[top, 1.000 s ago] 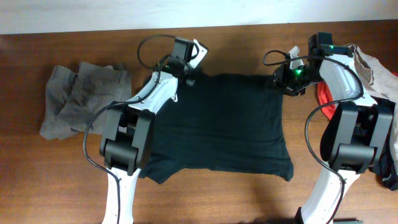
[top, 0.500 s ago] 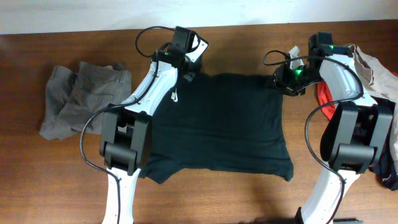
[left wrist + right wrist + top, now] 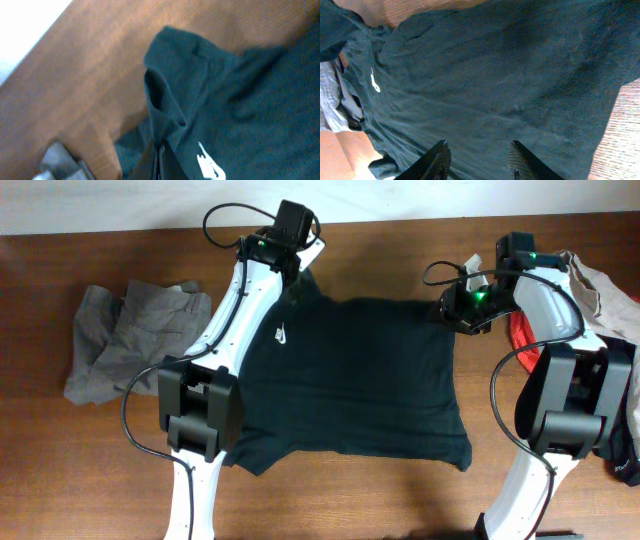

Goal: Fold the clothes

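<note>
Where the black T-shirt (image 3: 350,380) lies spread on the wooden table (image 3: 100,480), its white logo (image 3: 284,334) shows near its upper left corner. The lower left sleeve is partly hidden under the left arm (image 3: 200,410).

The left gripper (image 3: 298,275) sits at the shirt's upper left corner, with its jaws pinched tight on a bit of the black cloth. In the left wrist view a sleeve fold runs down to the closed fingers (image 3: 156,162), which are cut off by the bottom edge and hard to make out.

The right gripper (image 3: 462,315) hangs over the shirt's upper right corner. In the right wrist view its two fingers (image 3: 439,157) stand apart, with the shirt showing between them and nothing clamped.

Left of the shirt, apart from it, lie crumpled grey trousers (image 3: 130,340). To the right of the shirt a red piece (image 3: 520,335) and a beige piece (image 3: 600,295) are half hidden behind the right arm (image 3: 565,410). A dark piece (image 3: 630,455) is cut off by the frame edge.
</note>
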Robot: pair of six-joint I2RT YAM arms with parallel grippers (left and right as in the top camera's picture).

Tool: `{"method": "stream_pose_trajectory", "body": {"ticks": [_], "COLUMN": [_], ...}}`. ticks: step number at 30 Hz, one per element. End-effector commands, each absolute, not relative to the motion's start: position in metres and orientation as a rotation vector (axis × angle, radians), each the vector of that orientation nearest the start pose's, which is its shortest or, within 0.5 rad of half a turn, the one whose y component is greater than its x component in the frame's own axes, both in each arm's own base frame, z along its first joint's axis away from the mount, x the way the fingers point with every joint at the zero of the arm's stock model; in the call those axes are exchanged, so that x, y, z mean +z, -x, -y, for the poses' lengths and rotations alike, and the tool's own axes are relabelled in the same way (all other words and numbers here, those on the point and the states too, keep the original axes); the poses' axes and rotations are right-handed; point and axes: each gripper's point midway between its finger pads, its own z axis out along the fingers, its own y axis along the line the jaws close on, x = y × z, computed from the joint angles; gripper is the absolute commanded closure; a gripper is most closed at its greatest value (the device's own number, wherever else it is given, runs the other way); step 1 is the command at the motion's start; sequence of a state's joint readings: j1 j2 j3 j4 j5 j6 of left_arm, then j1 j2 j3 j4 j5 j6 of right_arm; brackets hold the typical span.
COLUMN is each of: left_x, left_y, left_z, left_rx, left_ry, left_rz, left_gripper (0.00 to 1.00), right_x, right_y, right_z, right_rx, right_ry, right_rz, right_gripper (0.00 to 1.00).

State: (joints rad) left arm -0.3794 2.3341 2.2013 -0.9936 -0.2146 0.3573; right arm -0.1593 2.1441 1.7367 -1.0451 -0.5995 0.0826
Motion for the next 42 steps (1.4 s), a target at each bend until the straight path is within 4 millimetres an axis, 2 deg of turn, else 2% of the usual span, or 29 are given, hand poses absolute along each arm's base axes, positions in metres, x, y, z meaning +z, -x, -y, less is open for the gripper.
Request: {"method": "stream_pose_trajectory", "body": {"ticks": [1, 5, 9, 12, 15, 27, 32, 36, 42], "left_x": [0.110, 0.105, 0.100, 0.099, 0.096, 0.093, 0.093, 0.092, 0.093], "left_y": [-0.520, -0.506, -0.489, -0.479, -0.463, -0.423, -0.415, -0.406, -0.398], "left_z": [0.163, 0.158, 0.151, 0.147, 0.147, 0.135, 0.133, 0.139, 0.136], "left_rx": [0.329, 0.336, 0.349, 0.352, 0.312, 0.278, 0.257, 0.166, 0.154], "left_ry": [-0.970, -1.010, -1.120, -1.156, -1.291, -1.513, -1.553, -1.636, -1.680], "left_rz": [-2.566, -2.621, -2.670, -2.699, -2.717, -2.808, -2.823, -2.809, -2.825], "left_gripper": [1.00, 1.00, 1.00, 1.00, 1.00, 1.00, 1.00, 1.00, 1.00], "right_x": [0.083, 0.083, 0.083, 0.083, 0.083, 0.083, 0.083, 0.083, 0.083], "right_y": [-0.451, -0.451, -0.451, -0.451, -0.451, -0.451, -0.452, -0.452, -0.452], "right_z": [-0.025, -0.025, -0.025, -0.025, -0.025, -0.025, -0.025, -0.025, -0.025], "right_rx": [0.862, 0.862, 0.862, 0.862, 0.862, 0.862, 0.861, 0.861, 0.861], "right_ry": [-0.279, -0.279, -0.279, -0.279, -0.279, -0.278, -0.276, -0.277, -0.276], "right_rz": [-2.849, -2.849, -2.849, -2.849, -2.849, -2.849, -2.846, -2.846, -2.846], "right_gripper": [0.57, 0.57, 0.57, 0.57, 0.57, 0.57, 0.57, 0.57, 0.57]}}
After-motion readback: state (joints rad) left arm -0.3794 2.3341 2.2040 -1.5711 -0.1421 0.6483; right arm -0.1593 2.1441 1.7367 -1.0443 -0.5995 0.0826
